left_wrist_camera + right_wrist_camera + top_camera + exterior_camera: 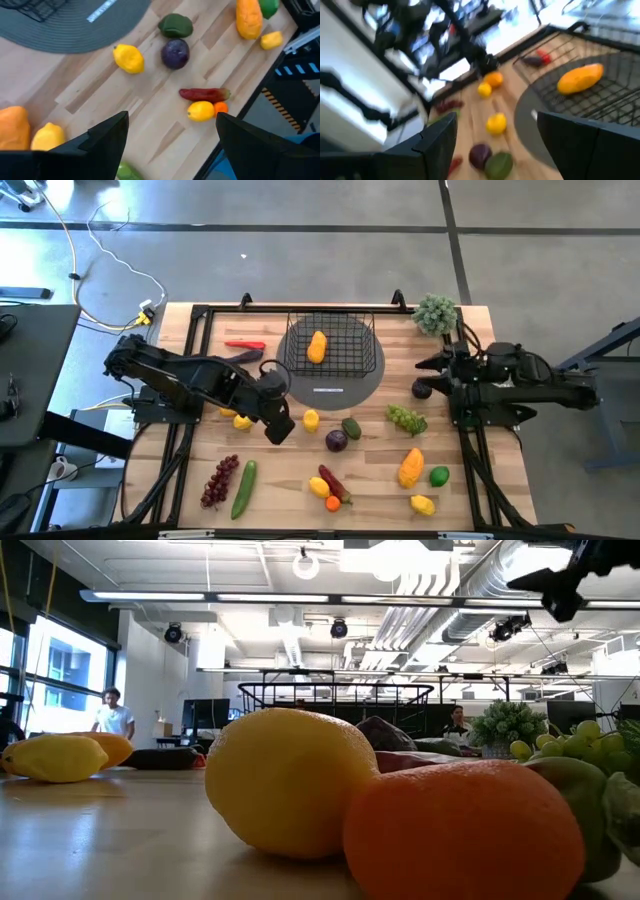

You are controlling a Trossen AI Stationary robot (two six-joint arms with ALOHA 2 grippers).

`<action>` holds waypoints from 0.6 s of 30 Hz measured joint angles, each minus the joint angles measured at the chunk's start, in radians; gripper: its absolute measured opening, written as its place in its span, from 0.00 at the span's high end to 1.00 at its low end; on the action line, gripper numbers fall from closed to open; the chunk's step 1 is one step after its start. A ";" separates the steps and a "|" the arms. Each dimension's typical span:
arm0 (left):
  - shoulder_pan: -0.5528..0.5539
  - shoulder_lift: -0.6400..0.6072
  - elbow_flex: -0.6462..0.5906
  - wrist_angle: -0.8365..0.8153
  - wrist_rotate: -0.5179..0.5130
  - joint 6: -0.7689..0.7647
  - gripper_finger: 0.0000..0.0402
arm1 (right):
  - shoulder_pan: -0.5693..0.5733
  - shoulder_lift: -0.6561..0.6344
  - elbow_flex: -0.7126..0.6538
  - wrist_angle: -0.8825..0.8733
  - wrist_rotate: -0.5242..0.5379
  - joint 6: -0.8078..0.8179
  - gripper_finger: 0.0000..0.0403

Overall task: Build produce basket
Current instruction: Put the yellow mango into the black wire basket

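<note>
Wooden table point(380, 480), basket point(330, 340) half hidden low down; left end effector point(279, 426) and right end effector point(428, 376) apart, empty.

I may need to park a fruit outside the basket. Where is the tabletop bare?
Bare wood lies between the cucumber and the lemon by the orange, and between the green grapes and the potted plant. The front strip around the plum is crowded.

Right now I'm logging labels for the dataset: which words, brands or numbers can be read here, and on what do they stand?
None can be read.
Round grey woven mat: a small white label strip, print too small to read.
Same strip in the left wrist view: blurred.
</note>
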 joint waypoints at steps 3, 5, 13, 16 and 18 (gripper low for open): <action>0.000 -0.009 0.001 0.000 -0.007 -0.002 0.28 | 0.000 0.062 0.070 -0.084 -0.102 -0.032 0.36; 0.000 -0.014 0.000 -0.002 -0.010 -0.001 0.28 | 0.000 0.102 0.107 -0.123 -0.179 -0.080 0.36; 0.000 -0.016 0.000 -0.006 -0.025 0.001 0.28 | 0.025 0.197 0.169 -0.161 -0.383 -0.277 0.36; 0.000 -0.015 0.000 -0.005 -0.025 0.001 0.28 | 0.062 0.224 0.178 -0.198 -0.382 -0.321 0.36; 0.000 -0.015 0.000 -0.005 -0.025 0.001 0.28 | 0.095 0.245 0.179 -0.218 -0.382 -0.340 0.36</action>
